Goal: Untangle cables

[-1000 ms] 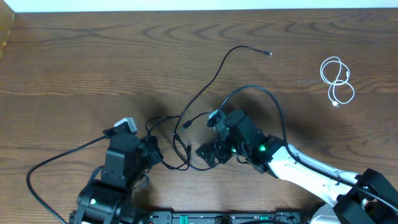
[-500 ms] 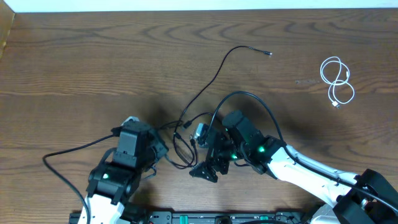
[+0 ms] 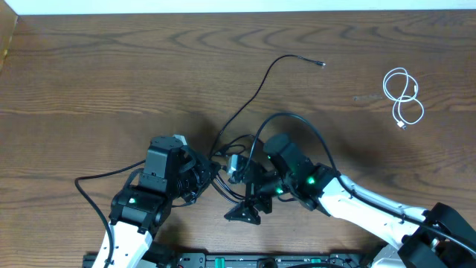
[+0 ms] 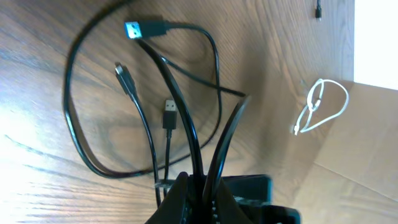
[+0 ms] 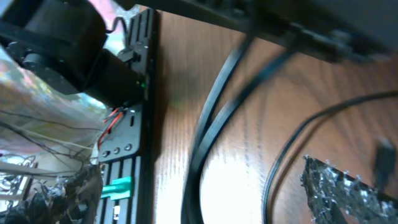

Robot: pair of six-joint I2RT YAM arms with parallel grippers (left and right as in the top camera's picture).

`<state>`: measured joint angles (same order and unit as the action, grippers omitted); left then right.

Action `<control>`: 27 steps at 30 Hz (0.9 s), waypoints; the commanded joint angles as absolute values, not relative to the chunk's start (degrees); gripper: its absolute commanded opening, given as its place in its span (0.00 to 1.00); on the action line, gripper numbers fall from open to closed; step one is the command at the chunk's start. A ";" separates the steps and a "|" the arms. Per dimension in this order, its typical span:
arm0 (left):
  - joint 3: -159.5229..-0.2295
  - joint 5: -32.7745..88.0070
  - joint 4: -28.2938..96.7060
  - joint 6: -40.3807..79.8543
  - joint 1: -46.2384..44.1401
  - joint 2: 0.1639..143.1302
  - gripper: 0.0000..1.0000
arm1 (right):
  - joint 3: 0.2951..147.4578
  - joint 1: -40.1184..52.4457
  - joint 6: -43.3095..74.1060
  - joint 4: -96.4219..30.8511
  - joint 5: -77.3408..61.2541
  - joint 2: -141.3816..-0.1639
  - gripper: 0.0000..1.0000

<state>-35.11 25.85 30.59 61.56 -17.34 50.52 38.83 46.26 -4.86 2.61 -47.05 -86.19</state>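
Note:
A tangle of black cables (image 3: pixel 223 156) lies at the table's middle front. One long strand runs up to a plug (image 3: pixel 321 65). My left gripper (image 3: pixel 210 173) is shut on two black strands (image 4: pixel 205 143) that rise from between its fingers (image 4: pixel 177 200). Loose plug ends lie ahead of it, among them a blue-tipped USB plug (image 4: pixel 146 28). My right gripper (image 3: pixel 242 192) stands open just right of the tangle, over black cables (image 5: pixel 208 130), holding nothing. Both of its fingers (image 5: pixel 348 190) show in the right wrist view. The short white cable (image 3: pixel 402 97) lies coiled at the far right.
Thick black arm wires (image 3: pixel 320 130) loop over the right arm and trail left from the left arm (image 3: pixel 97 182). A black mounting rail (image 3: pixel 260 260) runs along the table's front edge. The table's back edge (image 3: pixel 238 13) meets a white wall.
My left arm has moved right toward the tangle, keeping its grip on the black strands. The right gripper has swung left and toward the table's front, staying open.

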 commanded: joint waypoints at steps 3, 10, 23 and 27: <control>-36.45 30.46 30.26 62.94 -17.06 50.59 0.07 | 39.33 47.77 -5.82 3.62 -48.38 -85.30 0.77; -36.45 30.50 30.06 62.81 -17.04 50.83 0.08 | 39.33 47.72 -0.21 9.39 -48.36 -85.30 0.16; -36.47 30.48 26.65 50.43 -17.04 51.31 0.82 | 39.33 47.35 6.22 9.58 -40.84 -84.55 0.01; -36.47 30.44 26.48 48.36 -17.04 50.48 0.88 | 39.33 46.30 6.90 8.49 -40.56 -81.45 0.01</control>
<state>-35.14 29.71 26.92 54.08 -17.02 51.29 38.89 46.74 5.37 9.17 -41.56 -84.55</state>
